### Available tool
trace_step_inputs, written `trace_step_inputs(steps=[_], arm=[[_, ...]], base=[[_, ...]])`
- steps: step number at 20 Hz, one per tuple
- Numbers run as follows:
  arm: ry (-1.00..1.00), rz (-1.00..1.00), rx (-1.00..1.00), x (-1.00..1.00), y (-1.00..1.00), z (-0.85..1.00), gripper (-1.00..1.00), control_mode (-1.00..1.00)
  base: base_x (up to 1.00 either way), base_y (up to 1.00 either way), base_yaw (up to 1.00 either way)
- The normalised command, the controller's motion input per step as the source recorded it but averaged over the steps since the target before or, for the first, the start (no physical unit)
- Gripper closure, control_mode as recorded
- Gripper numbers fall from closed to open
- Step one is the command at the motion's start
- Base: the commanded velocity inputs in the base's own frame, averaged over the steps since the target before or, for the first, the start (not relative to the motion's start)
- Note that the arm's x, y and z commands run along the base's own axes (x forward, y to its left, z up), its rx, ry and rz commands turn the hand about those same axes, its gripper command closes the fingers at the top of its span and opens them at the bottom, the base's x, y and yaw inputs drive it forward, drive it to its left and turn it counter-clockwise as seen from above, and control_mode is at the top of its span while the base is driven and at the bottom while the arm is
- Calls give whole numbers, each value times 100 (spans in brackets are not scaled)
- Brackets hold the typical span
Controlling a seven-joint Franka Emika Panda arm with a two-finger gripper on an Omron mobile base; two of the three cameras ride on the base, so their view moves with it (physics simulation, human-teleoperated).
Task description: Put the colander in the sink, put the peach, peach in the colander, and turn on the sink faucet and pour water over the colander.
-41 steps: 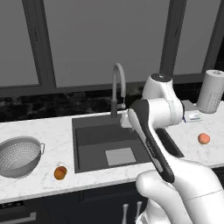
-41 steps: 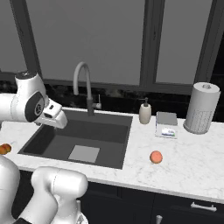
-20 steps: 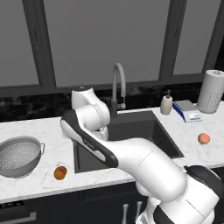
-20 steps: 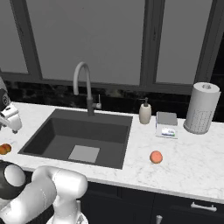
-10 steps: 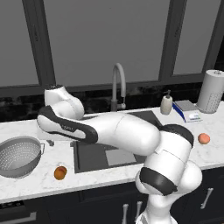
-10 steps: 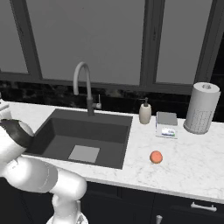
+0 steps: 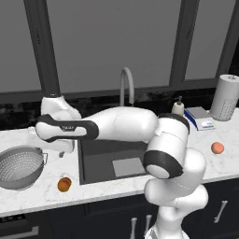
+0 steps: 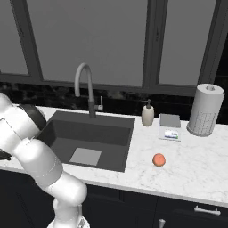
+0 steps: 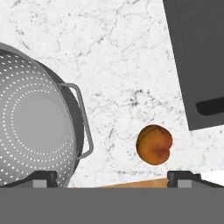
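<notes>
The colander (image 7: pixel 21 165) stands on the white counter left of the sink (image 7: pixel 100 163); in the hand view the colander (image 9: pixel 35 131) lies at the left with one loop handle turned toward the middle. A deep orange peach (image 7: pixel 64 184) lies on the counter to the right of it, and in the hand view this peach (image 9: pixel 154 144) is just right of the handle. The paler peach (image 7: pixel 217 148) rests far right of the sink. My gripper (image 7: pixel 59 151) hangs open and empty above the counter between colander and sink; my gripper (image 9: pixel 113 179) has its fingertips (image 9: pixel 43 178) spread wide. The sink faucet (image 7: pixel 127 86) runs no water.
A tall white dotted cylinder (image 8: pixel 205 109), a soap bottle (image 8: pixel 147 115) and a small scale (image 8: pixel 169 127) stand at the back right of the counter. The sink's dark corner (image 9: pixel 201 61) lies at the upper right of the hand view. My arm stretches across the sink.
My arm has swung left from over the sink to above the counter beside the colander. The jaws have stayed open. Colander and peaches have not moved.
</notes>
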Motion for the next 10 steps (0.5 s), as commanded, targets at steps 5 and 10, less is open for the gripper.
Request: trace_step_inputs(steps=[5, 10], arm=[[-6, 0, 4, 25, 37, -36, -100, -100], [0, 0, 0, 36, 18, -26, -100, -100]], base=[[0, 0, 0], [0, 0, 0]])
